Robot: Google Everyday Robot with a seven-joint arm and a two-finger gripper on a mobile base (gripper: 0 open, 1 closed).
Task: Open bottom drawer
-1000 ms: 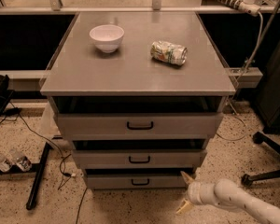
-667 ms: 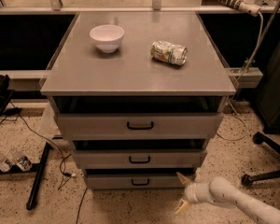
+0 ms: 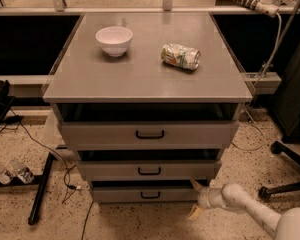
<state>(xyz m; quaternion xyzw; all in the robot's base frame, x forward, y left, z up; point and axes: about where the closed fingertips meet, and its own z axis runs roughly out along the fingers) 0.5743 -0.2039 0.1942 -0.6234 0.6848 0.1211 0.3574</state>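
Gripper: the gripper (image 3: pixel 194 199) sits low at the right of the cabinet, just above the floor, on a white arm (image 3: pixel 250 209) that comes in from the lower right corner.
Fingers: the two tan fingers (image 3: pixel 195 184) are spread wide, one angled up and one down, with nothing between them.
Bottom drawer: the bottom drawer (image 3: pixel 135 194) is the lowest of three grey fronts, with a small black handle (image 3: pixel 150 195) and a dark slit above it.
Gripper and drawer: the upper finger is right at the drawer's right end; I cannot tell if it touches.
Middle drawer: the middle drawer (image 3: pixel 115 170) also shows a dark gap above its front.
Top drawer: the top drawer (image 3: pixel 105 133) is the tallest front and juts out the most.
Cabinet top: the cabinet top (image 3: pixel 140 79) holds a white bowl (image 3: pixel 114 40) at back left and a crushed can (image 3: pixel 180 56) lying on its side to the right, well apart.
Floor: two plastic bottles (image 3: pixel 10 171) lie at the left beside a black pole (image 3: pixel 40 190).
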